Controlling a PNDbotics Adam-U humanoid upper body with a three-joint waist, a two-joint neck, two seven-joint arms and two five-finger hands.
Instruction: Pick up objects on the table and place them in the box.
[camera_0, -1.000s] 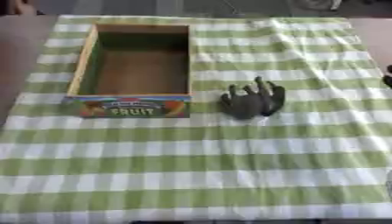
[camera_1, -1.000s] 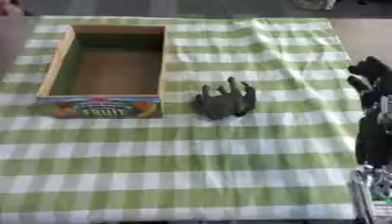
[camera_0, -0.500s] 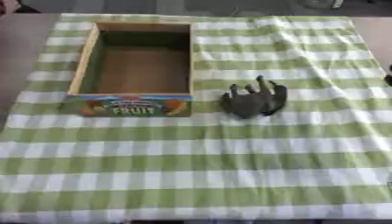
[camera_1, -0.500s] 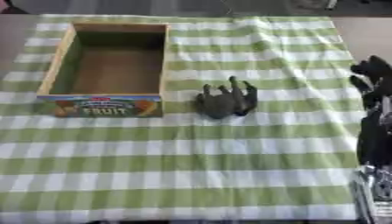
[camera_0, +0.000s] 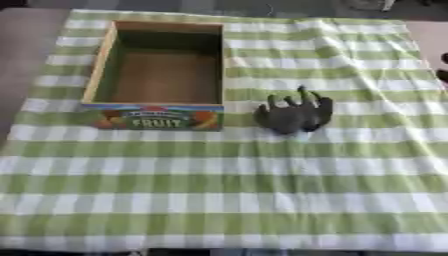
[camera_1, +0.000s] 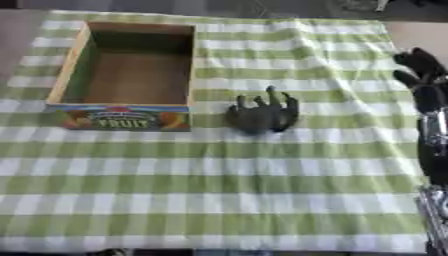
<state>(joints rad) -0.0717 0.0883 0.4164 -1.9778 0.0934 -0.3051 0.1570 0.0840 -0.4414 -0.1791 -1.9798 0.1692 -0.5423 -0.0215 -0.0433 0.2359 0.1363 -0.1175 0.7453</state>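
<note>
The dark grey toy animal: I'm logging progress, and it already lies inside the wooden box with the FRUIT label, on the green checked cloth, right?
Not quite. The dark grey toy animal lies outside the wooden box with the FRUIT label, on the green checked cloth just to the box's right. The left eye view shows the box holding nothing.

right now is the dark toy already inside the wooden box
No, the dark toy lies on the checked cloth just right of the empty box.
</note>
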